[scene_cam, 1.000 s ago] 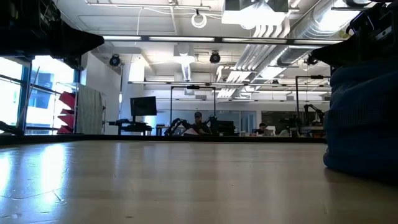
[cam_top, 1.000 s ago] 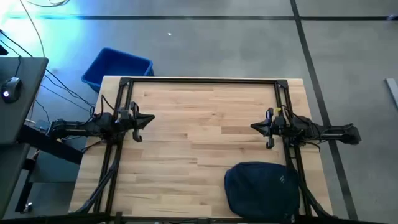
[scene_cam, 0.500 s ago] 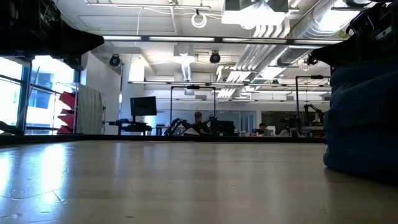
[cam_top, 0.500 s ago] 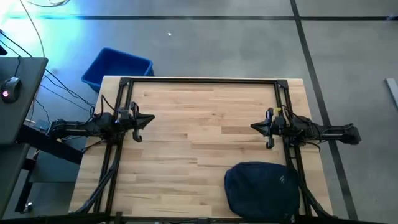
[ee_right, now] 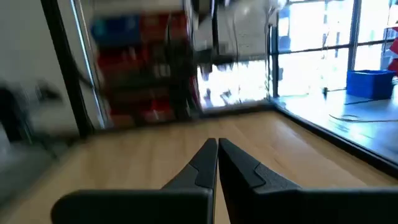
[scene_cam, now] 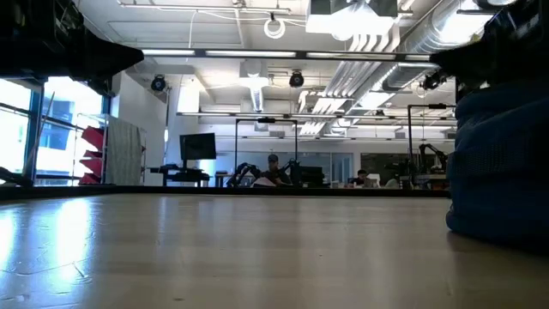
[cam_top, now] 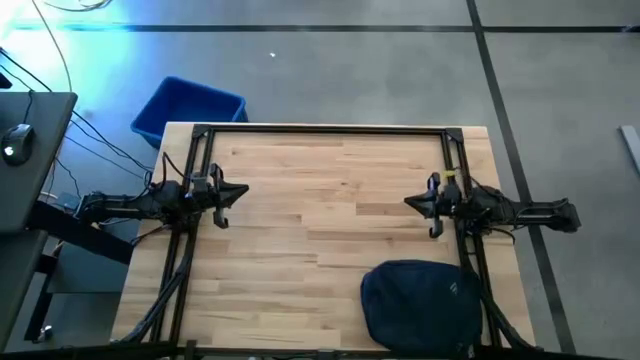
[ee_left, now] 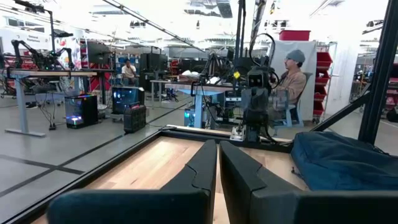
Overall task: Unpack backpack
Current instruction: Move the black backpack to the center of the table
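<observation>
The backpack was a dark navy, rounded, soft bag with a small white label; it lay on the table at its near edge, right of centre. The left gripper and right gripper hovered at opposite sides; both had fingers pressed together, holding nothing.

One backpack — two claws — one bin

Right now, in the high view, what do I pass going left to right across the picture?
Rigid bright-blue plastic bin → left gripper, shut → dark navy soft fabric backpack → right gripper, shut, at roughly the same place across as the backpack and farther from the near table edge.
</observation>
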